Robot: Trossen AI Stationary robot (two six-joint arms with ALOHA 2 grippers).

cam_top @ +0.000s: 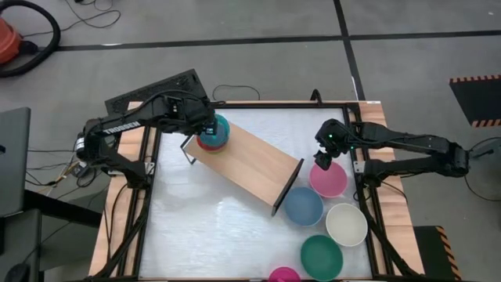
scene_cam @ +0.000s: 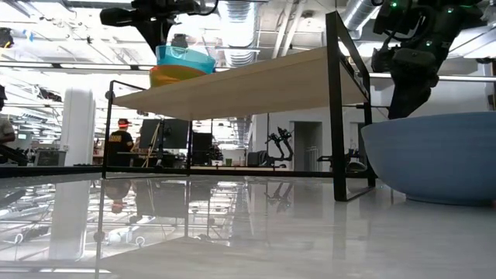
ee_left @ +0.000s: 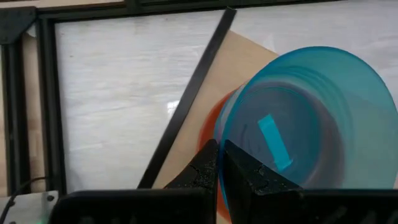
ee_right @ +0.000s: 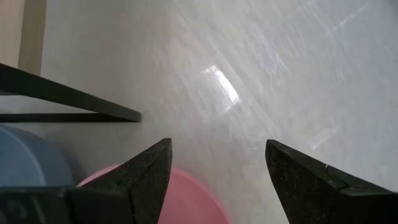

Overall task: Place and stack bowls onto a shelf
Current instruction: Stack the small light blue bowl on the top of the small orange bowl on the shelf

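Overhead, shelf (cam_top: 246, 166) lies diagonally across the white desk (cam_top: 203, 227). Teal bowl (cam_top: 217, 129) stacked on a red-pink bowl (cam_top: 208, 145) at the shelf's far left end. Left gripper (ee_left: 219, 165) clenched on the teal bowl's rim. Right gripper (ee_right: 216, 163) released, fingers wide apart, hovering over the pink bowl (cam_top: 328, 180), just off the shelf's right end leg.

Loose bowls crowd the desk's right side: grey-blue bowl (cam_top: 303, 206) touching the shelf's end frame, cream-white bowl (cam_top: 347, 224) beside it, dark green bowl (cam_top: 322, 257) nearer the front, magenta bowl (cam_top: 283, 275) at the front edge, partly cut off.

Desk surface glossy, reflecting ceiling lights. Grey floor around, black cables (cam_top: 35, 35) at left. Low view: open room with monitors; a person (scene_cam: 120, 138) stands far behind.
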